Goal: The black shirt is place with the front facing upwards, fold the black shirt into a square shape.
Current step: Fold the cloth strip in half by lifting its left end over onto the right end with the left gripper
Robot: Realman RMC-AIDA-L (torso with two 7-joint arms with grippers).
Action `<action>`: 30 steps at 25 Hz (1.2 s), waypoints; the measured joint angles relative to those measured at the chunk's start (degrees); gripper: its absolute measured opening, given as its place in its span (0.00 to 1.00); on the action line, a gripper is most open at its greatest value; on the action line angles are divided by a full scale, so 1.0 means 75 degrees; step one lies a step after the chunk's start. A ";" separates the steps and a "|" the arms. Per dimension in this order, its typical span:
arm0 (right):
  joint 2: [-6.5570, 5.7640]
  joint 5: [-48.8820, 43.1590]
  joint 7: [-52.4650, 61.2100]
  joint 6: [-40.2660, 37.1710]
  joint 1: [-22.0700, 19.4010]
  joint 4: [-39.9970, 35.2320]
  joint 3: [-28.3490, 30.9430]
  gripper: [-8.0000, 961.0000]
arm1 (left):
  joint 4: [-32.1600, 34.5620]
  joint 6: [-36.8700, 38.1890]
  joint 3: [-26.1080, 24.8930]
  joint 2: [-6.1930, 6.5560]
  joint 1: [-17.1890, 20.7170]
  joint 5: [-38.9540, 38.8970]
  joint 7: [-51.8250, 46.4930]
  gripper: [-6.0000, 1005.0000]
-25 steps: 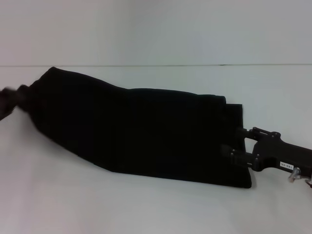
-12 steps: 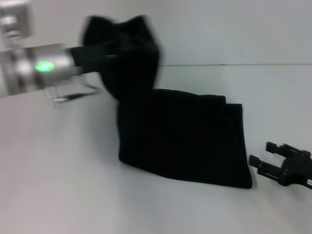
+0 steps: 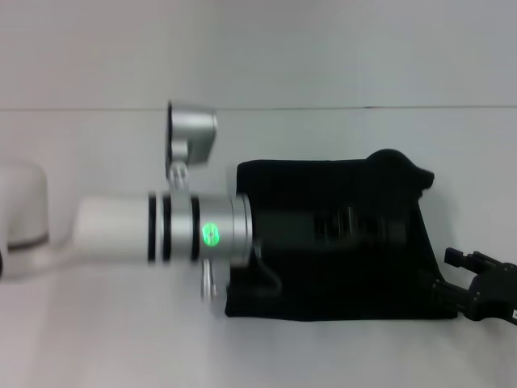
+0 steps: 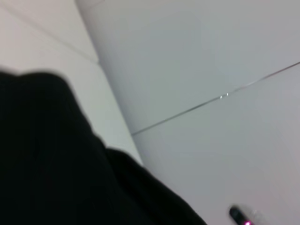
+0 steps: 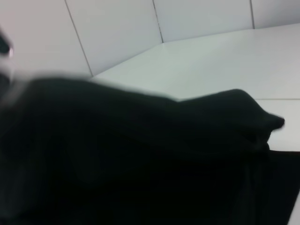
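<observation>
Black cloth, the black shirt (image 3: 323, 279) lies nearly square; the left gripper (image 3: 388, 226), grip unclear, reaches toward three o'clock, laying its fold. The right gripper (image 3: 452, 275), at four o'clock, looks open.

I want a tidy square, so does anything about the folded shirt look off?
Yes. The black shirt has a bump of cloth poking up at its far right corner, beyond the left gripper reaching across it, so the outline isn't square.

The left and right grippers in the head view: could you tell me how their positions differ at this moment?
The left gripper reaches across over the black shirt, at its raised far right corner; the right gripper sits low on the table beside the shirt's right edge. The left arm spans the scene; only the right arm's tip shows. Both grippers are black.
</observation>
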 joint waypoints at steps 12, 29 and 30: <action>0.0046 0.0042 -0.0152 0.0799 0.0771 0.0585 0.0037 0.81 | -0.0594 -0.0124 0.0042 -0.0007 0.0006 -0.0380 0.0851 0.06; 0.0073 0.1411 -0.0347 0.2183 0.2013 0.1199 0.0041 0.81 | -0.0644 -0.0235 0.0050 -0.0013 0.0173 -0.0379 0.1123 0.06; 0.0073 0.1583 -0.0400 0.2207 0.2015 0.1205 0.0041 0.81 | -0.0667 -0.0313 0.0050 -0.0013 0.0179 -0.0372 0.1149 0.06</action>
